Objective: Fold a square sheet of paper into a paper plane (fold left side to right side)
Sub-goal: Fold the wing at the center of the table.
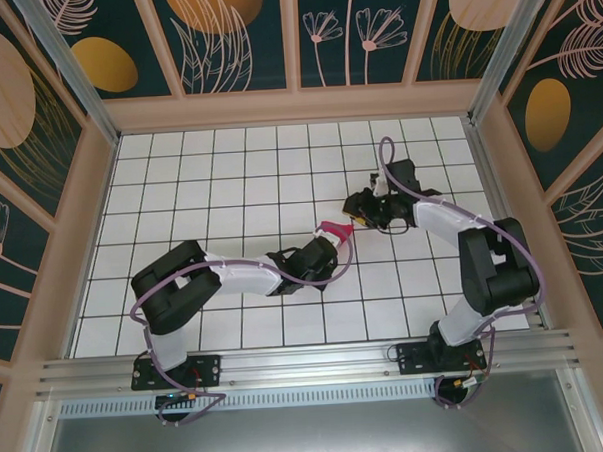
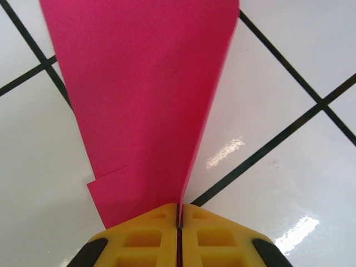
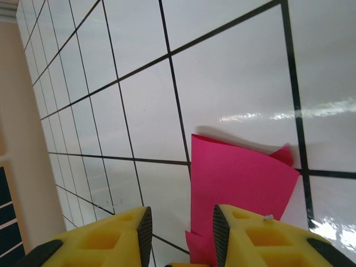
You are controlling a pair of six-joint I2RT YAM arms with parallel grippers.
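Note:
The magenta-pink paper plane is a small folded piece held just above the tiled floor at mid-table. My left gripper is shut on its near end; in the left wrist view the yellow fingers pinch the upright folded ridge of the plane, which widens away from them. My right gripper hovers just right of the plane with its jaws open. In the right wrist view the plane lies ahead and partly under the right yellow finger, with nothing between the pads.
White tiled table with black grid lines, bordered by a beige frame and patterned walls. A metal rail runs along the near edge at the arm bases. Open floor lies to the left and at the back.

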